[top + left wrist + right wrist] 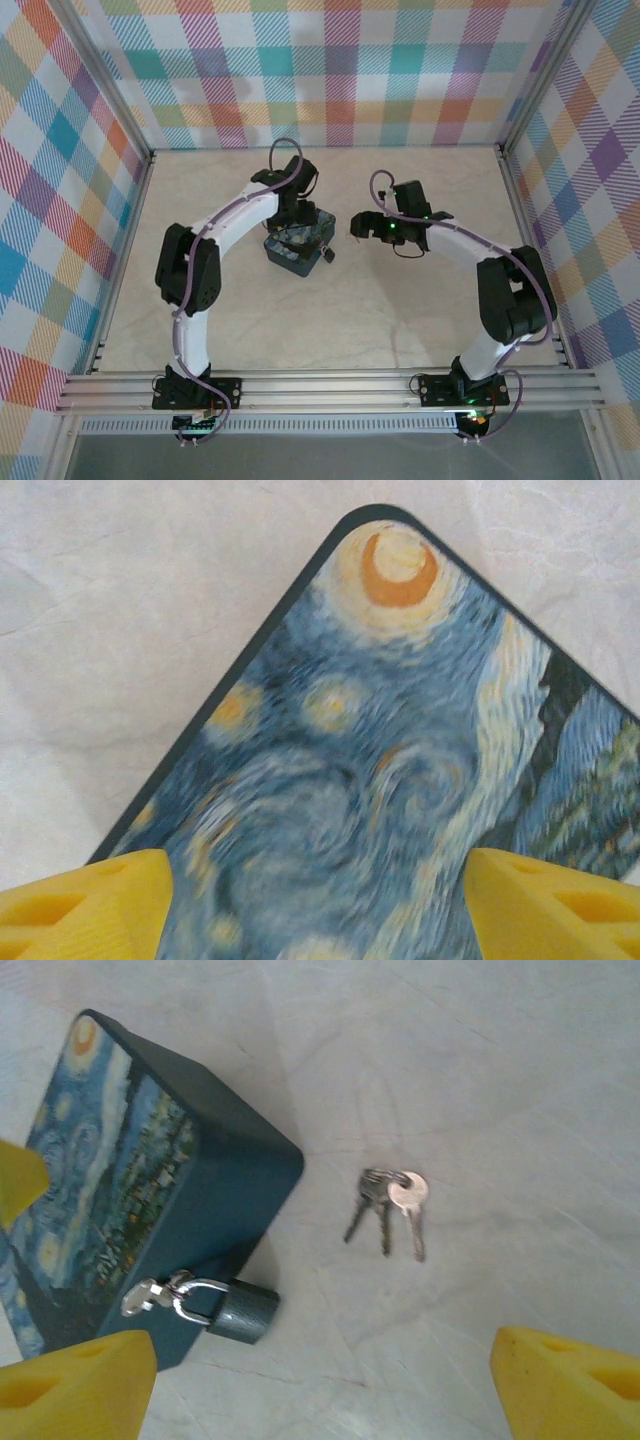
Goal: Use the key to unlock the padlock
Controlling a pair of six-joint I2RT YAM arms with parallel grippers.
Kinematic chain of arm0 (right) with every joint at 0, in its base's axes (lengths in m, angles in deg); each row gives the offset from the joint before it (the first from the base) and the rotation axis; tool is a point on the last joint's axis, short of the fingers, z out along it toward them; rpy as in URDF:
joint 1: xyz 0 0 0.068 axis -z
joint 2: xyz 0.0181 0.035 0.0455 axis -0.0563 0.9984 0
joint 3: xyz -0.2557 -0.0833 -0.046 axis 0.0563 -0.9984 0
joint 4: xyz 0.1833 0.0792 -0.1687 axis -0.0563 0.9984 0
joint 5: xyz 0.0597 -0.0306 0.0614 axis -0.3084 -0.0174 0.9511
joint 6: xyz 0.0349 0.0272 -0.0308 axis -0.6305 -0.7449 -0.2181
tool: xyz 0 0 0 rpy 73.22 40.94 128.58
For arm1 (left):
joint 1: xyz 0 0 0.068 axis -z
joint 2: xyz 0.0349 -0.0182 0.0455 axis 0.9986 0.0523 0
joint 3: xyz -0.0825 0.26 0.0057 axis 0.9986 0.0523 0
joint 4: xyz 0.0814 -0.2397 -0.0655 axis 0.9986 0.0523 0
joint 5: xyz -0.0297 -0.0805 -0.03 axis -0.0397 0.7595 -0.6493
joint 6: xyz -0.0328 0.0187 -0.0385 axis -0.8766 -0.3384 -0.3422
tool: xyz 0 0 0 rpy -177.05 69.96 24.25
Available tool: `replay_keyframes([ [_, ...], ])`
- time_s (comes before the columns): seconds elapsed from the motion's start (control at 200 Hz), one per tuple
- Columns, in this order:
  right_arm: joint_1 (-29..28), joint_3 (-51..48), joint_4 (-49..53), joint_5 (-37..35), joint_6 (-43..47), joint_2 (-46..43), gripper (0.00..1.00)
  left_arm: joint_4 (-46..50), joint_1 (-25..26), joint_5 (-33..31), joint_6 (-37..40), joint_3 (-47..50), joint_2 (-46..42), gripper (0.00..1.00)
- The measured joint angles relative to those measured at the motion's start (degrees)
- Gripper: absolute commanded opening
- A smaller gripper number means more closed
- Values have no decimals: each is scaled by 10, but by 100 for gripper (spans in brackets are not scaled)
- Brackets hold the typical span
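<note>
Three keys (388, 1210) lie near the padlock (240, 1312); its shackle hooks the box (235, 1155).

dark padlock (242, 1312), silvery key (410, 1203), blue-swirled box (110, 1180)

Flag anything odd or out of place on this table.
Nothing is spilled or damaged. The padlock is hooked through the hasp of the box, and the keys lie loose on the table, apart from both.

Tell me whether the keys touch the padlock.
Apart. The right wrist view shows bare table between the keys and the padlock.
</note>
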Motion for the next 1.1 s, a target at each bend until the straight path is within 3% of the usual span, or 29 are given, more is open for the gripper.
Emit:
replay_keyframes([
  [0.205,-4,33,-46,35,-4,36,89,-15,-2,44,-32,184,-177,79],
  [0.285,-4,59,-68,52,3,65,89,-33,-2,64,-46,246,-209,78],
  [0.68,-12,160,-222,151,-37,229,88,-182,-31,109,-74,348,-209,76],
  [1.1,-53,144,-235,157,-39,225,88,-235,-76,115,-77,334,-176,76],
])
